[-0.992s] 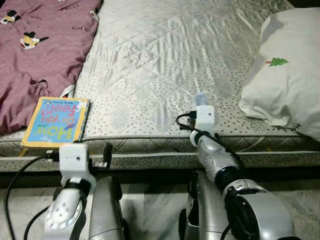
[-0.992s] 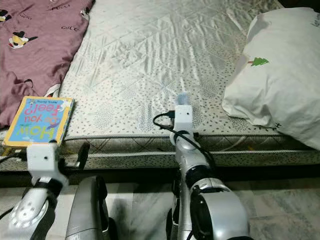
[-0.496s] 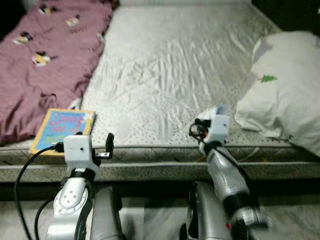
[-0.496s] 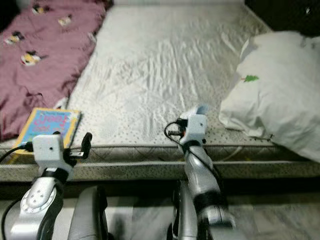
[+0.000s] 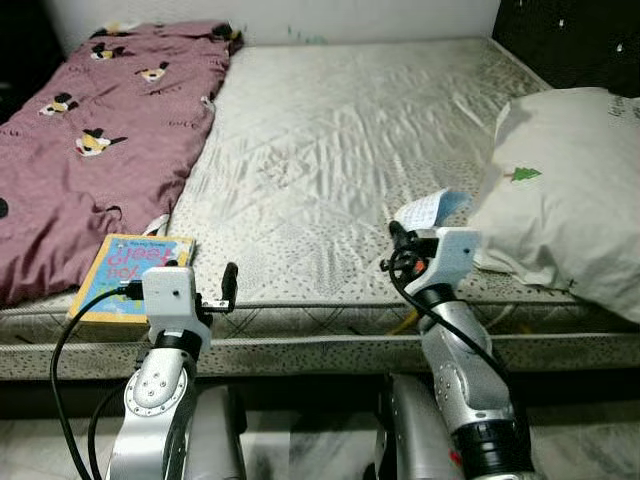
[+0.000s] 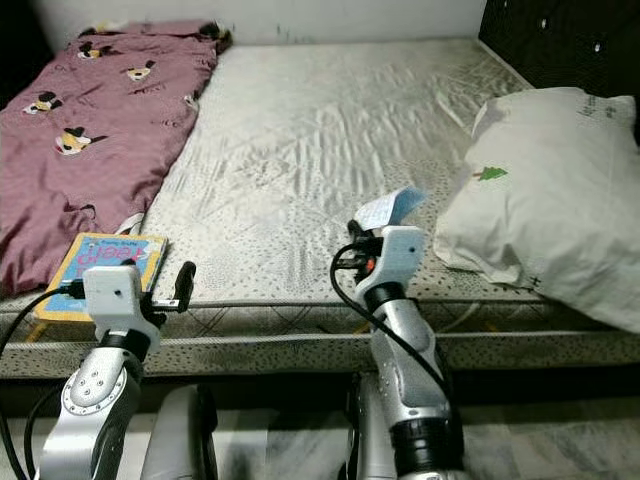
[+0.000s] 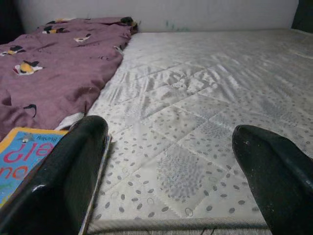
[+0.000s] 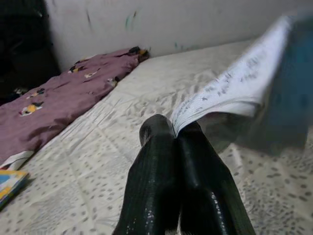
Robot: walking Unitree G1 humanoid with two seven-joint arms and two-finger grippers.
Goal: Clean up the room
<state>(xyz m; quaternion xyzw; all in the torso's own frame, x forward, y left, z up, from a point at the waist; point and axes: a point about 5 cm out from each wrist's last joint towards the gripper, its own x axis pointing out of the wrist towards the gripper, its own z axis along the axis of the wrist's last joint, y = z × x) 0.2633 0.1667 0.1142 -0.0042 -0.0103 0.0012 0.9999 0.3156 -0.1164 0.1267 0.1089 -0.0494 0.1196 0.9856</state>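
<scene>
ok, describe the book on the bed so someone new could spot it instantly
Start at the bed and go to its near left corner, where the purple blanket ends. The book lies flat at the mattress edge, just beyond the open left gripper. Its bright blue, yellow-bordered cover stands out; the right gripper pinches paper instead.

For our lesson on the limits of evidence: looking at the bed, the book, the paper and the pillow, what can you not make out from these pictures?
- Paper in the right gripper: print blurred in the right wrist view, unreadable.
- Book: near end hidden by the left gripper and its wrist in the eye views; title cut off in the left wrist view.
- Pillow: right side cut off by the picture's edge.
- Blanket: motifs too small to identify.
</scene>
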